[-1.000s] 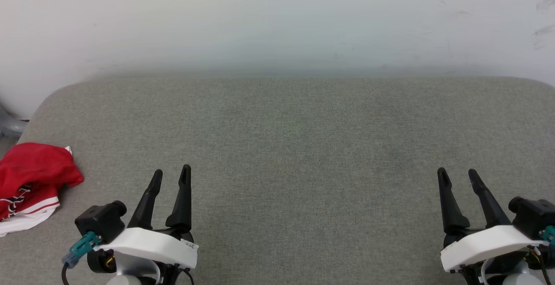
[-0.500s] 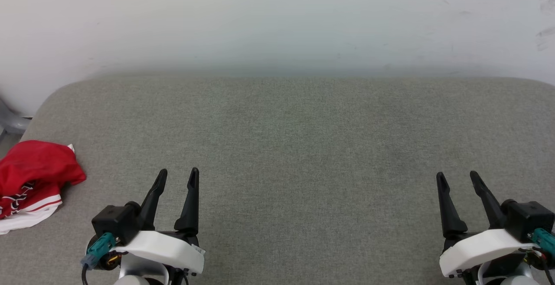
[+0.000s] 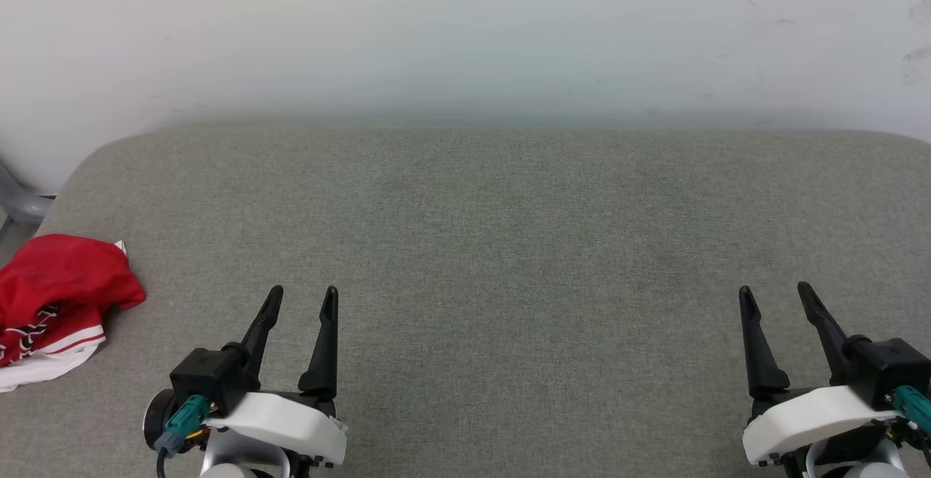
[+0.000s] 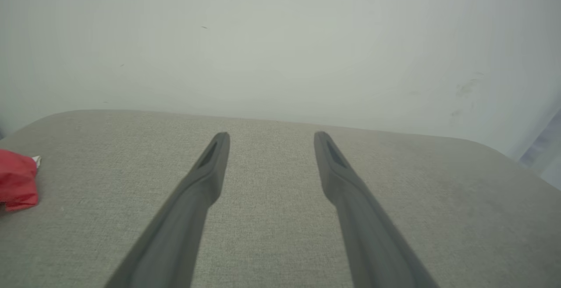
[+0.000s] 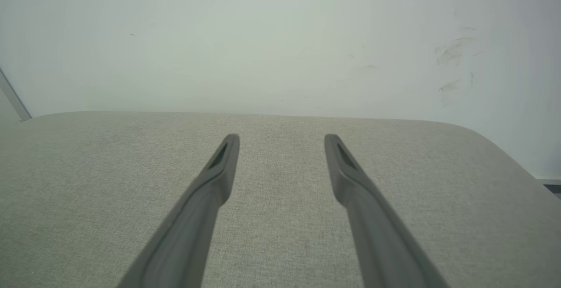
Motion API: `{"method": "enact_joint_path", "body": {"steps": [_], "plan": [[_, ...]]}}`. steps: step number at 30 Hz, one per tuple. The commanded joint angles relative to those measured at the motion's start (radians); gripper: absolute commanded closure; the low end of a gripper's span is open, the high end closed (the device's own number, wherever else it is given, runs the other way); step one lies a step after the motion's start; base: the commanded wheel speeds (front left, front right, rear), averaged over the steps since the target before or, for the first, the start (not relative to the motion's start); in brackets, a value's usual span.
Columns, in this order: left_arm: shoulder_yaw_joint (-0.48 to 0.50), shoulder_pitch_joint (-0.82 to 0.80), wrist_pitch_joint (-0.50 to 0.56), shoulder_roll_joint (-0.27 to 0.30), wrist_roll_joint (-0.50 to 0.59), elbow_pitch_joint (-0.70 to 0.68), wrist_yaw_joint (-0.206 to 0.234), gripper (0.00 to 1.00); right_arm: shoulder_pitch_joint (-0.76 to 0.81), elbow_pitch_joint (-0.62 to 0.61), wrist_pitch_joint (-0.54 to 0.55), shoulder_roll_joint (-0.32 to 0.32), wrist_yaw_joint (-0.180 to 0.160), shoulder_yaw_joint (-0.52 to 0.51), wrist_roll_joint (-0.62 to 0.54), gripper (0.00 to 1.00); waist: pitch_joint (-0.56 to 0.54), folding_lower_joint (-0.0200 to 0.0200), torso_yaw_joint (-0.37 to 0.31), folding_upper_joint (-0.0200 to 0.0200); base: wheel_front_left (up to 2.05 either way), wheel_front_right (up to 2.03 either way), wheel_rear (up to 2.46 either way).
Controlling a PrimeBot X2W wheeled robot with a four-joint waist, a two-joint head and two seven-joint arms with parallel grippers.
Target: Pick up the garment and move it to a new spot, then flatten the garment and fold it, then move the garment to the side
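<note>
The garment (image 3: 54, 296) sits crumpled in a heap at nine o'clock in the head view, right at the left edge of the grey fabric-topped bench (image 3: 494, 245). The top of the heap is plain red. A white band with a thin red stripe runs along the bottom, and white cloth spills out under it. There are black marks on the red just above the band, perhaps lettering, but it is too bunched to read. The frame edge cuts off the left part of the garment.

The left tool (image 3: 304, 292) is at seven o'clock, fingers spread apart and gripping nothing, well clear of the garment. The right tool (image 3: 773, 289) is at five o'clock, also spread wide and empty, over bare bench.

In the left wrist view a small red corner of the garment (image 4: 16, 180) shows at nine o'clock, off to the side of the parted fingers. A pale scuffed wall (image 3: 465, 34) stands behind the bench. A grey shape (image 3: 18, 205) at the far left is cut off and hard to make out.
</note>
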Motion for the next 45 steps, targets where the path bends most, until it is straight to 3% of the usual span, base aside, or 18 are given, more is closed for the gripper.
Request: {"method": "enact_joint_path", "body": {"steps": [1, 23, 32, 45], "plan": [[0.000, 0.003, -0.011, -0.003, 0.019, -0.002, 0.000, 0.00, 0.003, -0.009, -0.009, 0.003, 0.000, -0.002, -0.012, 0.00, 0.000, 0.0000, 0.000, 0.0000, 0.00, 0.00, 0.00], [0.005, -0.004, -0.051, -0.008, 0.117, 0.031, 0.000, 0.00, 0.008, 0.001, -0.052, 0.003, 0.000, 0.005, -0.093, 0.00, 0.001, 0.0000, 0.034, 0.0000, 0.00, 0.00, 0.00], [0.031, -0.012, -0.050, -0.009, 0.097, 0.049, 0.000, 0.00, 0.006, 0.006, -0.048, 0.003, 0.000, 0.038, -0.047, 0.00, -0.001, 0.0000, 0.134, 0.0000, 0.00, 0.00, 0.00], [0.092, -0.009, -0.050, -0.010, 0.106, 0.052, 0.000, 0.00, -0.001, -0.039, -0.028, 0.003, 0.000, 0.092, -0.034, 0.00, 0.007, 0.0000, 0.347, 0.0000, 0.00, 0.00, 0.00]]}}
